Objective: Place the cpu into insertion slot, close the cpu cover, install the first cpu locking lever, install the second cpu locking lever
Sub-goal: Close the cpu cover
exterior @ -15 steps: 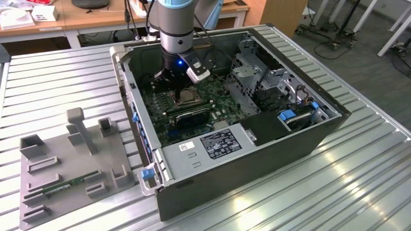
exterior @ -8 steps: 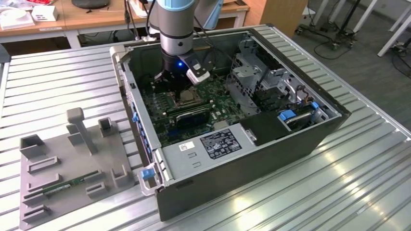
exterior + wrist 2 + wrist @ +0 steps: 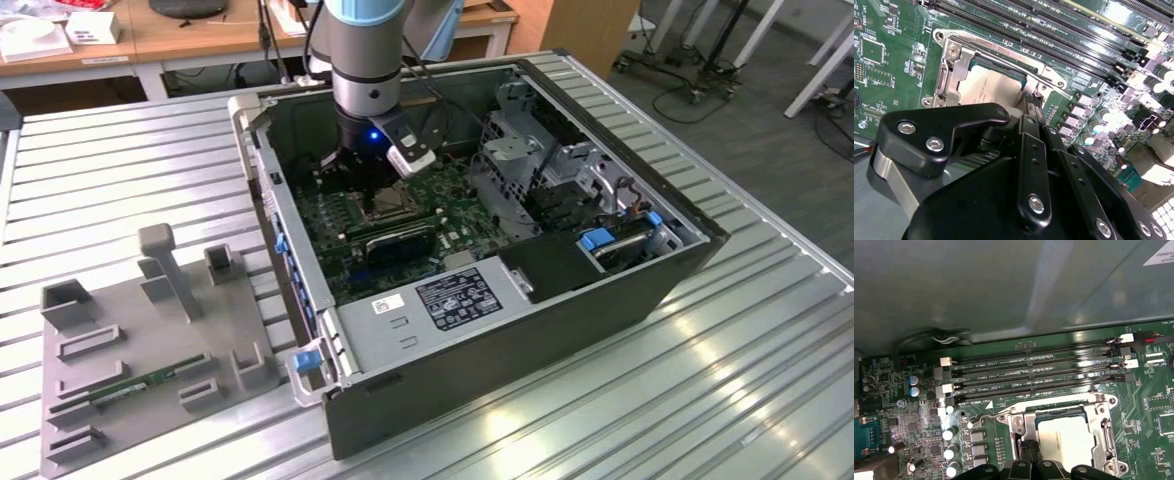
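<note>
Cpu [image 3: 1066, 440] [image 3: 989, 90], small flat square chip with pale silvery metal face: sits flat inside the socket on the green circuit board [image 3: 1149, 415], seen in both wrist views. Around it, cpu cover [image 3: 1102, 435], a thin square silvery metal frame plate with cut-out centre, apparently lowered onto the socket, with the chip face showing through the opening. Black gripper [image 3: 1027, 452] [image 3: 1032, 107] hanging low over the socket, with tips at the edge of the frame plate on the side toward the row of capacitors; jaws look drawn together, with no gap visible between them and nothing held. Touching the frame or only just above it: cannot tell. Thin bent metal wire lever [image 3: 985, 417] lying just beside one socket corner, between the socket and the nearest memory slot; latched or free, cannot tell. In the exterior view, grey and light blue robot arm [image 3: 363, 60] reaching down into the open dark grey computer case [image 3: 534, 340], lying on its side upon the ribbed metal table [image 3: 694, 400]. On the exterior view's left, well apart from the case, grey plastic fixture block [image 3: 80, 400] with a long green memory stick [image 3: 140, 385] resting in one of its grooves.
</note>
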`<action>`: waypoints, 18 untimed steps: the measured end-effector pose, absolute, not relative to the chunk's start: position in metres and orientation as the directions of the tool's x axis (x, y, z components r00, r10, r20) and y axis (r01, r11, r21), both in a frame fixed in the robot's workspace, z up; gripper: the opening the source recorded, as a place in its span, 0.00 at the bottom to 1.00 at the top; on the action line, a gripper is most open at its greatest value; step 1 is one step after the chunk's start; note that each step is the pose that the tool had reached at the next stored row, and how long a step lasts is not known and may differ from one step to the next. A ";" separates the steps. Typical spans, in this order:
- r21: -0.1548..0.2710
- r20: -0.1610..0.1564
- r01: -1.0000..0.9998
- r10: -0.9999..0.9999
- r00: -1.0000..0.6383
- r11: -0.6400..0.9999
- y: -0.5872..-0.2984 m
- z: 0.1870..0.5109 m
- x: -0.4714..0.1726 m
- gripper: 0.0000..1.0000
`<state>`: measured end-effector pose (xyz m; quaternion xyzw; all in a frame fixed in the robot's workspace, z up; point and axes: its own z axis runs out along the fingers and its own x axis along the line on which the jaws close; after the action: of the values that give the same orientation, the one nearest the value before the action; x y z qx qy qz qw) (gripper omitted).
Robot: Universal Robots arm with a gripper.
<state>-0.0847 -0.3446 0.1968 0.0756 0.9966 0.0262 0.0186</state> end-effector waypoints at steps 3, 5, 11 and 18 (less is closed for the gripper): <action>0.055 -0.033 0.150 0.152 -0.988 0.987 -0.345 0.197 -0.085 0.11; 0.055 -0.033 0.150 0.152 -0.988 0.987 -0.345 0.197 -0.085 0.11; 0.055 -0.033 0.150 0.152 -0.988 0.987 -0.345 0.196 -0.085 0.11; 0.057 -0.034 0.150 0.152 -0.988 0.987 -0.344 0.199 -0.084 0.11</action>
<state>-0.0843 -0.3442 0.1986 0.0755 0.9966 0.0272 0.0193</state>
